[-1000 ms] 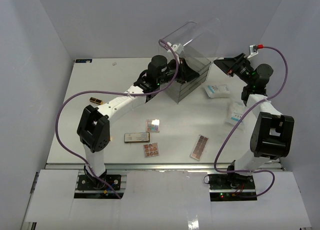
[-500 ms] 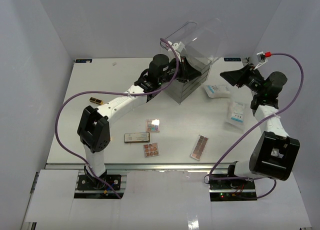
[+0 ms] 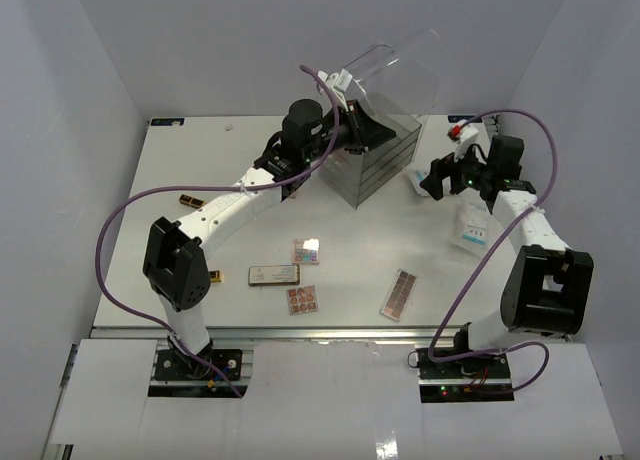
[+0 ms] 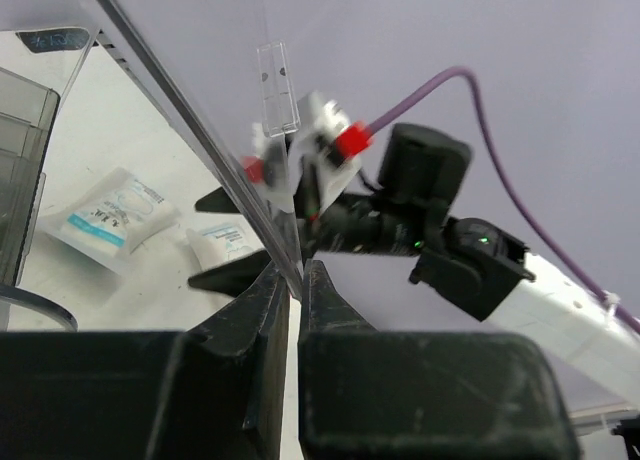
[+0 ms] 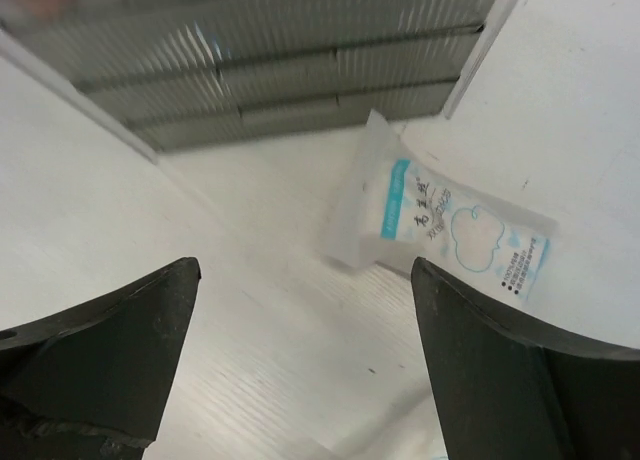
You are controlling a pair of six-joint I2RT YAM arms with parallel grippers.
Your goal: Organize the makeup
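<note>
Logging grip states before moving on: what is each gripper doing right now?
Left gripper: closed on the clear plastic lid.
Right gripper: open, holding nothing, above a white-and-blue packet.

Top camera overlooks the table (image 3: 350, 240); both wrist cameras share the white packet (image 5: 440, 225).

clear lid (image 3: 395, 72), white-blue packet (image 5: 440, 225), grey drawers (image 5: 300, 70)

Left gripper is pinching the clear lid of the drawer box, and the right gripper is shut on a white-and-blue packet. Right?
No: the right gripper is open and holds nothing. The white-and-blue packet lies free on the table, as the right wrist view shows. The left gripper does pinch the clear lid.
</note>
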